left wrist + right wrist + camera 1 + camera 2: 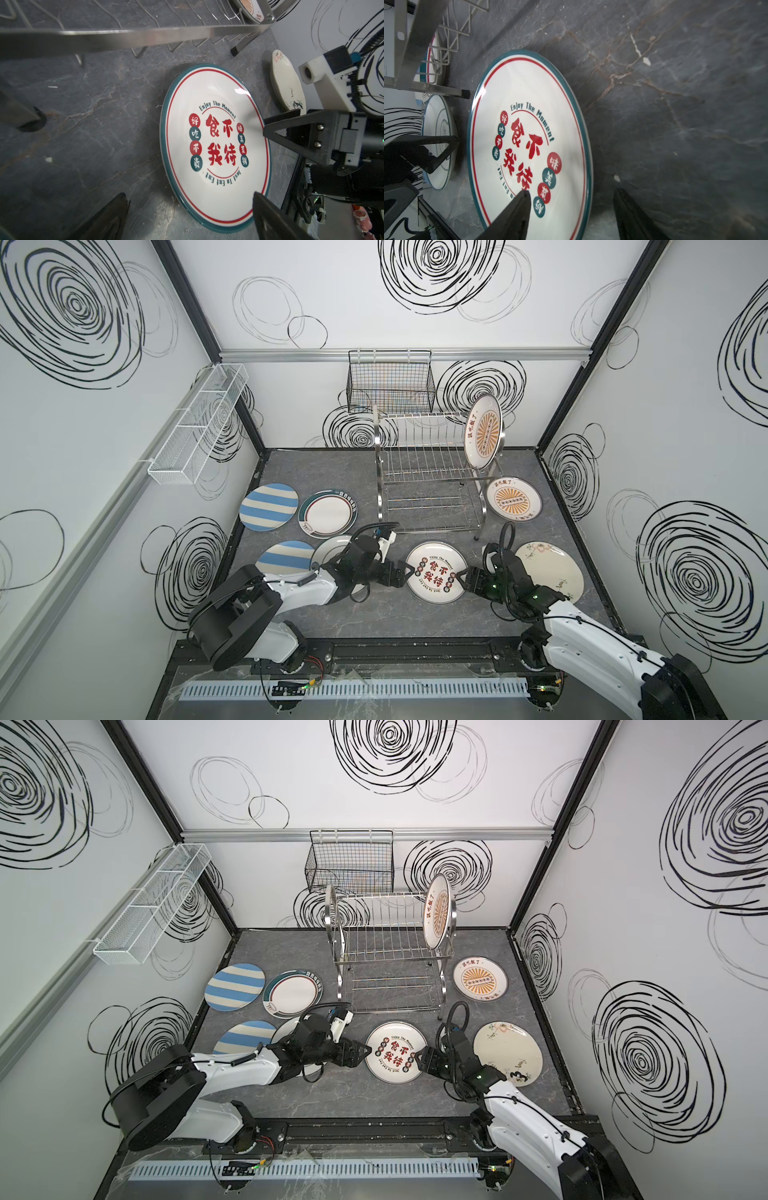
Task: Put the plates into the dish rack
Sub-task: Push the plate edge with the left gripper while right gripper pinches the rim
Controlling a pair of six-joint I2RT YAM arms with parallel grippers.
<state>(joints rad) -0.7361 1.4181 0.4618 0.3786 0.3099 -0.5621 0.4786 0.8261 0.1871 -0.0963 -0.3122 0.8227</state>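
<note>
Striped plates: two glossy blue-and-cream discs, flat, left of the dish rack.
Dish rack: shiny steel wire, arched ends; sunburst plate upright at its right end.
Left gripper: jaws wide, straddling the left rim of the lettered plate, in front of the rack.
Right gripper: jaws apart astride its opposite rim, unclamped.

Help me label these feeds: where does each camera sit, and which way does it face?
Top views: high above the robot, looking down on the grey marbled table, shiny steel wire dish rack, both arms, left pincer and right pincer.
Left wrist: low behind the open left pincer, facing across the white teal-rimmed plate with red characters toward the right pincer.
Right wrist: low behind the open right pincer, facing across that plate toward the left pincer.
Shared by both wrists: that plate.
</note>
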